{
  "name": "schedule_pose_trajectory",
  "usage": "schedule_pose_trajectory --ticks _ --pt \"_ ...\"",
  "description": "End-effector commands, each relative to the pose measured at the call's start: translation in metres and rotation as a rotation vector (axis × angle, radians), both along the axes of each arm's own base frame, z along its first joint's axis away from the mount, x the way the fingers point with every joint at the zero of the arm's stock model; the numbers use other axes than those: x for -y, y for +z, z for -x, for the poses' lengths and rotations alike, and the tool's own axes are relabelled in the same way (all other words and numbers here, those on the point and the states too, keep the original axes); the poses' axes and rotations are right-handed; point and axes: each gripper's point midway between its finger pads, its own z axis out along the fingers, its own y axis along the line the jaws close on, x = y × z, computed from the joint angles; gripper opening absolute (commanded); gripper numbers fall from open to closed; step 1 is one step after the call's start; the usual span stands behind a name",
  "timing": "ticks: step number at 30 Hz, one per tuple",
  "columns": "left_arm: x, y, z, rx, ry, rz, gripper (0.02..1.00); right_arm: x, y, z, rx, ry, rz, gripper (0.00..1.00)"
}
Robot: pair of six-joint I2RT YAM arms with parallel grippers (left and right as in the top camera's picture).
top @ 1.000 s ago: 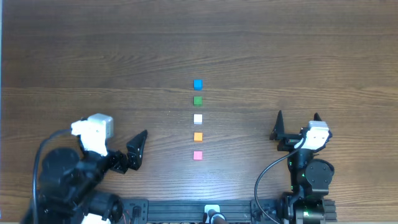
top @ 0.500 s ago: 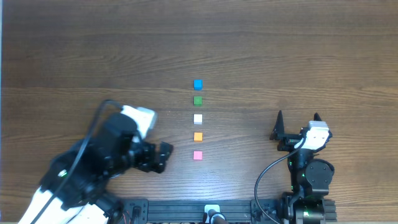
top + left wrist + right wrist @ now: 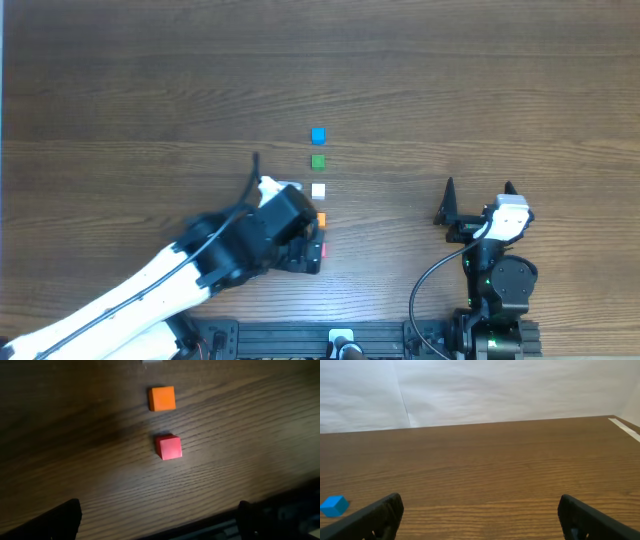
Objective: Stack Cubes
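Watching the top feed, left side first. The left arm [image 3: 150, 290] stretches from its base at the bottom-left corner diagonally toward the middle of the wooden table [image 3: 120, 90]. The left gripper [image 3: 157, 527] hangs above the near end of the cube column, fingers spread wide with nothing between them. Through its wrist camera I see the pink cube [image 3: 168, 447] lying on the wood ahead of the gap, apart from both fingers. The orange cube [image 3: 162, 398] sits just beyond it, not touching.

Centre of table: five cubes in one straight column, each separate, none stacked. Far end to near: blue cube [image 3: 318, 135], green cube [image 3: 318, 162], white cube [image 3: 318, 190], then orange, then pink. In the top feed the gripper body covers part of the last two.

Right side: the right arm [image 3: 498, 270] is folded close to its base, well apart from the column. The right gripper [image 3: 478, 190] points up the table — fingers spread, holding nothing. Its wrist camera catches the blue cube far off.
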Motion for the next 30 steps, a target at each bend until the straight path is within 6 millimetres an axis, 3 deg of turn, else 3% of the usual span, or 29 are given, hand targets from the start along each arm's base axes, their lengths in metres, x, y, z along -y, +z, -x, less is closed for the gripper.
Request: schedule_pose_trajectory --ticks 1,6,12,30 --pt "0.018 -0.017 0.001 -0.056 0.005 -0.015 1.0 0.0 -0.004 0.0 -0.01 -0.001 -0.006 0.991" --pt "0.038 -0.051 -0.001 -0.14 -0.009 -0.032 0.996 0.0 -0.004 0.0 -0.011 -0.001 -0.006 0.991" --pt "0.036 -0.075 0.0 -0.195 0.039 -0.091 0.998 0.0 -0.004 0.0 -0.01 -0.001 -0.006 0.991" --pt "0.038 -0.106 -0.01 -0.227 0.24 -0.131 0.996 0.0 -0.004 0.0 -0.011 -0.001 -0.006 0.993"
